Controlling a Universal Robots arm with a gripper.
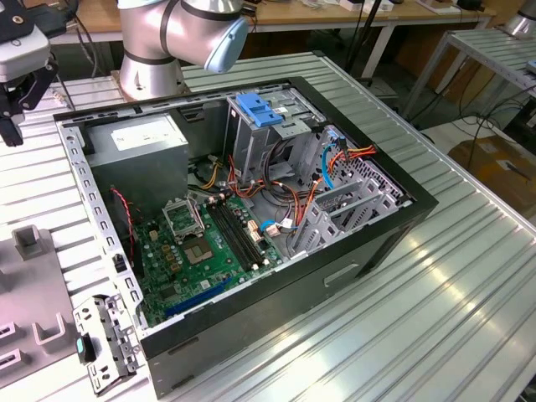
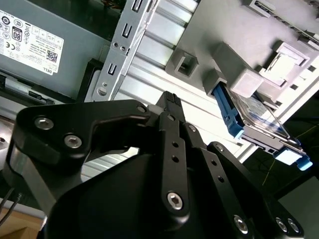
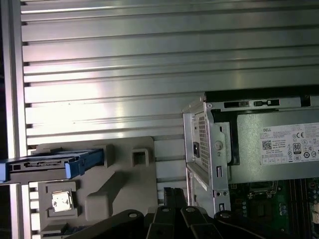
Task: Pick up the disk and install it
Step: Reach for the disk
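Quick status from my end: the gripper (image 2: 169, 99) hangs over the slatted table (image 3: 149, 59). Its fingertips look pressed together with nothing between them, so it's closed and empty. The disk (image 2: 259, 117) stands on edge in the grey fixture (image 2: 234, 55), off to one side of the gripper and well apart from it. The open computer case (image 1: 335, 276), with its power supply (image 3: 279, 144), sits on the gripper's other side. In the first wrist view I get the disk (image 3: 45, 163) edge-on, blue rail toward the camera.

Handling-wise, I reckon it's a stiff metal slab, a bit hefty for its size, with slick faces, and it won't like knocks. I'd pinch it across the two flat faces on the part standing proud of the fixture. I'd stay off the blue plastic rails, which probably flex.
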